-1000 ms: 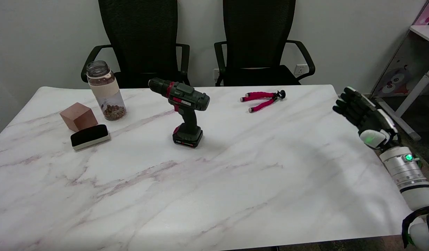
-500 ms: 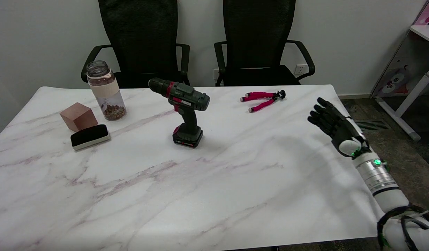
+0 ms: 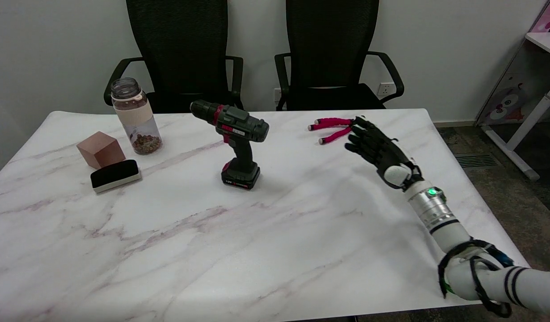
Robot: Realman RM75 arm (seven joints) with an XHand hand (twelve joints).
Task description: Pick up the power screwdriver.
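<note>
The power screwdriver [image 3: 237, 141], dark green and black with red trim, stands upright on its battery base near the middle of the marble table [image 3: 257, 250], its chuck pointing to the upper left. My right hand [image 3: 377, 147] hovers over the table well to the right of it, fingers stretched out and apart, holding nothing. A wide strip of bare table separates the hand from the tool.
A small tripod with pink legs [image 3: 334, 127] lies just behind my hand. At the left stand a jar of brown bits [image 3: 135, 117], a brown cube [image 3: 100, 149] and a black eraser [image 3: 115, 175]. Two black chairs [image 3: 333, 58] sit behind the far edge.
My right arm has swung in from the table's right edge to the left, bringing the hand over the table near the tripod. The screwdriver has not moved.
</note>
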